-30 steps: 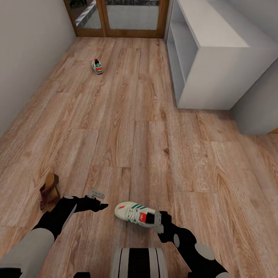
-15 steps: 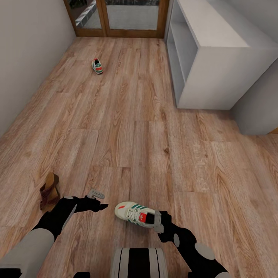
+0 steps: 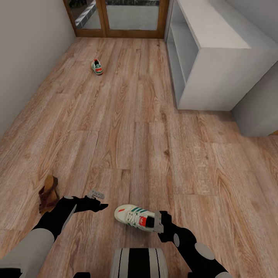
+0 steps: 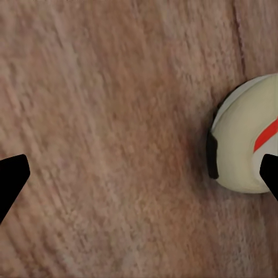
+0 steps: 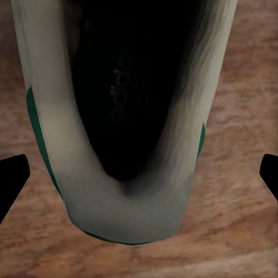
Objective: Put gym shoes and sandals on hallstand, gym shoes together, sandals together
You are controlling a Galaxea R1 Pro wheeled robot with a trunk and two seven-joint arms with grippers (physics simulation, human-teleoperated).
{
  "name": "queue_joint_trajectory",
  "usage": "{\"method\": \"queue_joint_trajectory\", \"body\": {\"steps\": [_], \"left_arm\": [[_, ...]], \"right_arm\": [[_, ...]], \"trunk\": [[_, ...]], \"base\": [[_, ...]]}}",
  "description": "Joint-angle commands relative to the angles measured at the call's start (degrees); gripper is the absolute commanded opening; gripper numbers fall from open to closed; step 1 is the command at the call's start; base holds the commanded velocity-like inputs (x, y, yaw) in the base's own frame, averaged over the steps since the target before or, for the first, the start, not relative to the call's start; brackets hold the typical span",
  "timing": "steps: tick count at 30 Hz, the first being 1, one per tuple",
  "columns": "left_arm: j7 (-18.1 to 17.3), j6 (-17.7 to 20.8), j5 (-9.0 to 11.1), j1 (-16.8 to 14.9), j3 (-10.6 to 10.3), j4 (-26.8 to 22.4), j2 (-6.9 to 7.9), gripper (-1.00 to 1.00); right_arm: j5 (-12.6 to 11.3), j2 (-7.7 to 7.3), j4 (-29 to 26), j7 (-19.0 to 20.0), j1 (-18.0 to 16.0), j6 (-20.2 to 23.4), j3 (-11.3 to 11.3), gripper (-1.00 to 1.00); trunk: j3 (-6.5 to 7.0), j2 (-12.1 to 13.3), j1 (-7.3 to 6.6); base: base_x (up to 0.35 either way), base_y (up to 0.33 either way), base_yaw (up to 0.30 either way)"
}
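Observation:
One gym shoe (image 3: 135, 217) lies on the corridor floor (image 3: 127, 127) just in front of me, toe pointing left. My right gripper (image 3: 157, 221) hangs open at its heel. In the right wrist view the heel and dark opening of this gym shoe (image 5: 121, 116) lie between the spread fingertips (image 5: 13, 176), which do not touch it. My left gripper (image 3: 99, 200) is open beside the toe, and the white toe (image 4: 246, 145) shows near one fingertip (image 4: 11, 179). The second gym shoe (image 3: 97, 66) lies far off near the doors. A brown sandal (image 3: 48, 194) lies to my left. The hallstand (image 3: 216, 65) stands at the right.
Wood-framed glass doors (image 3: 116, 17) close the far end of the corridor. A pale wall (image 3: 27, 58) runs along the left, and a grey wall corner (image 3: 256, 112) juts out beside the hallstand's near end. Open floor lies between me and the hallstand.
The near gym shoe and the sandal sit slightly lower in the head view, as from a small camera move. Both grippers hold the same open pose.

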Motion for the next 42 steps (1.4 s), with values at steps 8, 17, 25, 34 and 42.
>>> {"method": "queue_joint_trajectory", "body": {"steps": [8, 17, 25, 34, 42], "left_arm": [[-0.24, 0.19, -0.37, -0.01, -0.03, -0.11, 0.03, 1.00], [-0.24, 0.16, -0.37, 0.04, 0.00, -0.15, 0.03, 1.00], [-0.24, 0.16, -0.37, 0.10, 0.13, -0.16, 0.03, 1.00], [-0.24, 0.18, -0.37, 0.17, 0.36, -0.18, 0.11, 1.00], [-0.24, 0.19, -0.37, 0.17, 0.36, -0.26, 0.13, 1.00]], "right_arm": [[0.37, -0.01, -0.12, 0.27, -0.01, 0.26, 0.09, -1.00], [0.37, -0.01, -0.11, 0.27, -0.01, 0.26, 0.13, -1.00], [0.37, -0.01, -0.03, 0.27, -0.01, 0.26, 0.10, -1.00], [0.37, -0.01, -0.03, 0.25, -0.01, 0.26, 0.10, -1.00], [0.37, -0.01, -0.11, 0.19, -0.01, 0.18, 0.09, -1.00]], "trunk": [[-0.03, -0.01, -0.01], [-0.03, -0.01, -0.01], [-0.03, -0.01, -0.01], [-0.03, -0.01, -0.01], [0.85, 0.04, -0.11]], "base": [[0.002, 0.000, 0.000], [0.000, 0.000, 0.000], [0.000, 0.000, 0.000], [0.000, 0.000, 0.000], [0.000, 0.000, 0.000]]}}
